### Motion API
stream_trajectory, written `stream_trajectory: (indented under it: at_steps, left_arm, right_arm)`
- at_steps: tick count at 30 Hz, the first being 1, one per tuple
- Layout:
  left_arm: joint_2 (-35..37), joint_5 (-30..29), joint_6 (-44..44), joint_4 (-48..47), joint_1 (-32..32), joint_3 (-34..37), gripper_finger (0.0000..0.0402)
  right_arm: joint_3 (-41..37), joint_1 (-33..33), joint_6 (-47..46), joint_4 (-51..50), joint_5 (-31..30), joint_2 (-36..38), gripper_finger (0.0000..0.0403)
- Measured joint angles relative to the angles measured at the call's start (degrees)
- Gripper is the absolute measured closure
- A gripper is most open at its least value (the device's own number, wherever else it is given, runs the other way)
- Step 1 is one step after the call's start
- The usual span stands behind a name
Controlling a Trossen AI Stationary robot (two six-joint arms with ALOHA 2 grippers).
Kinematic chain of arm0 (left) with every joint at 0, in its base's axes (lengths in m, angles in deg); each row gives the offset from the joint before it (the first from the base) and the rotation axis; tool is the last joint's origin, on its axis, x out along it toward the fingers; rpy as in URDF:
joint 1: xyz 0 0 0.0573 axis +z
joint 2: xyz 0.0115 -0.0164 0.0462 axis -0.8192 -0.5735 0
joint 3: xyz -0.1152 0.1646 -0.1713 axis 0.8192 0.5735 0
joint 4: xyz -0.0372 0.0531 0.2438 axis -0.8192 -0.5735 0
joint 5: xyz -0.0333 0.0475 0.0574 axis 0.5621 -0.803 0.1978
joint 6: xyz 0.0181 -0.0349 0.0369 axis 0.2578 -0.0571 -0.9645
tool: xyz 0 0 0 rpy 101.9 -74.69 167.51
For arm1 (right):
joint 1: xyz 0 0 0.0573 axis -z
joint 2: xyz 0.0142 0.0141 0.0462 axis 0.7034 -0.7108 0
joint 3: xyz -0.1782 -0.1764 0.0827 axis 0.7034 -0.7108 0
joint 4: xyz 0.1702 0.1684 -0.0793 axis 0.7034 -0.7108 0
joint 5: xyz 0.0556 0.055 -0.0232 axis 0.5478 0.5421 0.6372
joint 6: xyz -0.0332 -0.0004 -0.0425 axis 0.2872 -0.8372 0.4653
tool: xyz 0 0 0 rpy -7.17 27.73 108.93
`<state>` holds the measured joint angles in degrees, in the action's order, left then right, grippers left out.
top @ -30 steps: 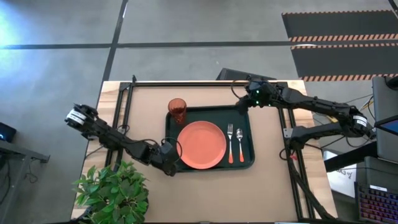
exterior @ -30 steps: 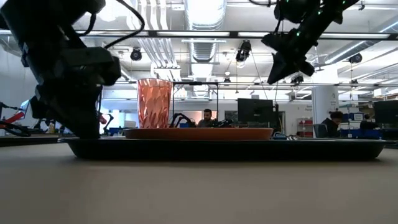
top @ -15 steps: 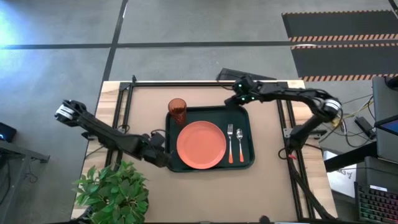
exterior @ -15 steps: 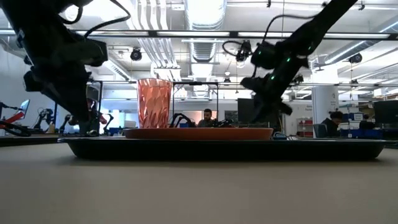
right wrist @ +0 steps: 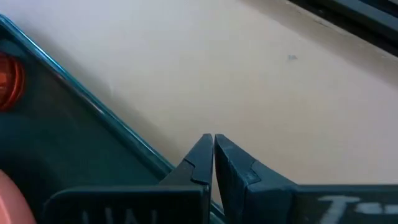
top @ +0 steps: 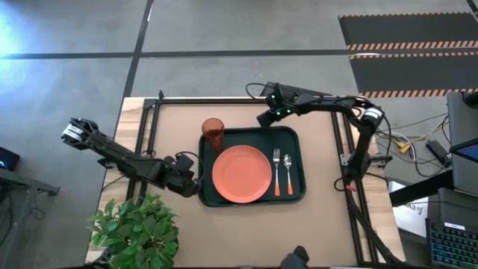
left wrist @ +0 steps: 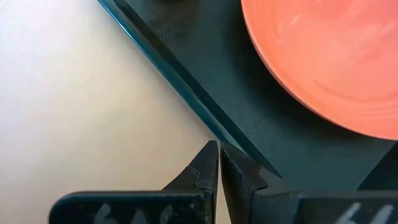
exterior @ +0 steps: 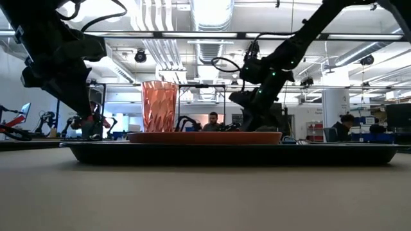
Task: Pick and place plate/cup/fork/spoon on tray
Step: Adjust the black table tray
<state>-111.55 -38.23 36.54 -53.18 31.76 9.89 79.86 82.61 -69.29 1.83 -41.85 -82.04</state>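
Note:
The dark green tray lies on the table. On it lie the salmon-orange plate, the fork and the spoon, and the red-brown cup stands upright at its far left corner. My left gripper is shut, low at the tray's left rim, next to the plate. My right gripper is shut, just beyond the tray's far rim, to the right of the cup. My left gripper has its shut fingertips at the tray's left rim, slanting steeply down from the table's left. I cannot tell whether they touch it. My right gripper has its shut fingertips by the tray's far rim. I cannot tell whether they touch it.
A potted plant stands at the table's near left corner. Metal rails run along the table's left side and right side. Bare table lies in front of the tray. People and monitors show in the room behind.
My right gripper has gone toward the table's left edge along the tray's far rim and has come down low. My left gripper has gone from the tray's near left corner toward the far edge, along the tray's left rim. The tray and the things on it have stayed put.

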Motion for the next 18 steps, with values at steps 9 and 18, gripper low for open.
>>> stream_trajectory:
  at_steps: [9, 18]
  left_arm:
    - [0.0, -1.0, 0.0, 0.1, 0.0, 0.0, 0.0402]
    - [0.0, -1.0, 0.0, 0.3, 0.0, 0.0, 0.0402]
  right_arm:
    - [2.2, 0.0, 2.3, -6.0, 0.0, -3.4, 0.0394]
    - [-1.9, -0.1, 1.7, -5.5, 0.0, -2.4, 0.0394]
